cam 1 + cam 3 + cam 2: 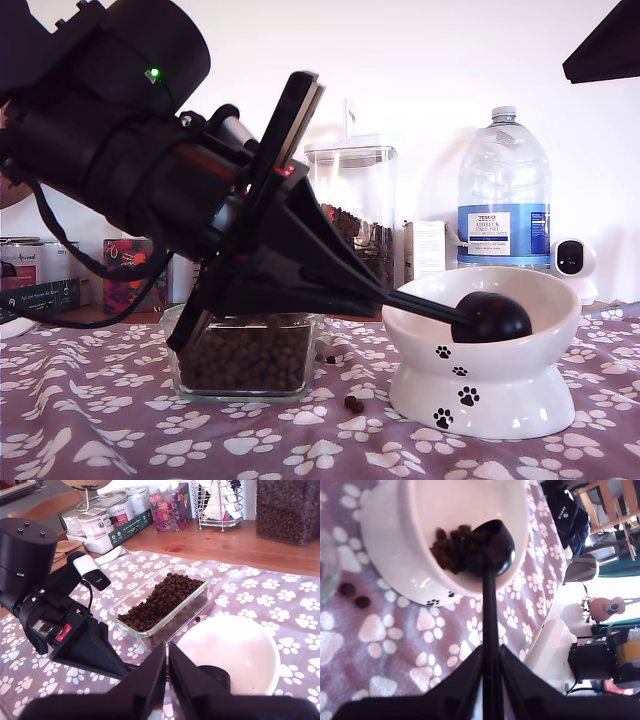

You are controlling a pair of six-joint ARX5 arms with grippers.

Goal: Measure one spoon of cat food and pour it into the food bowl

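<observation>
Clamped on the long thin handle of the spoon (pixel 489 630), the jaws of my first gripper (pixel 489 665) met tightly around it. The round cup of that spoon hung over the food bowl (pixel 500 385), tipped so that the cat food (pixel 451 547) lay in a clump against the bowl's inner wall beside the cup. In the exterior view the cup showed as a black ball just above the bowl's rim, and the kibble inside was hidden by the bowl's wall.

My second gripper (pixel 167 672) hovered above the bowl with its jaws drawn almost together, only a thin gap between them and nothing held. Its dark fingers blocked the near part of the bowl and most of the spoon in that view.

Just beside the bowl, on the exterior view's left, stood a square glass dish (pixel 250 365) heaped with more kibble. The first arm's bulky body crossed in front of it and cut off its upper edge. 2 stray pellets (pixel 354 404) lay on the paw-print tablecloth (pixel 120 430) between dish and bowl.

Behind stood a tall clear canister (pixel 355 205) of kibble, a large water bottle (pixel 503 190) and a small white camera (pixel 572 258). Tins and a floral box at the exterior view's left were partly hidden by the arm.
</observation>
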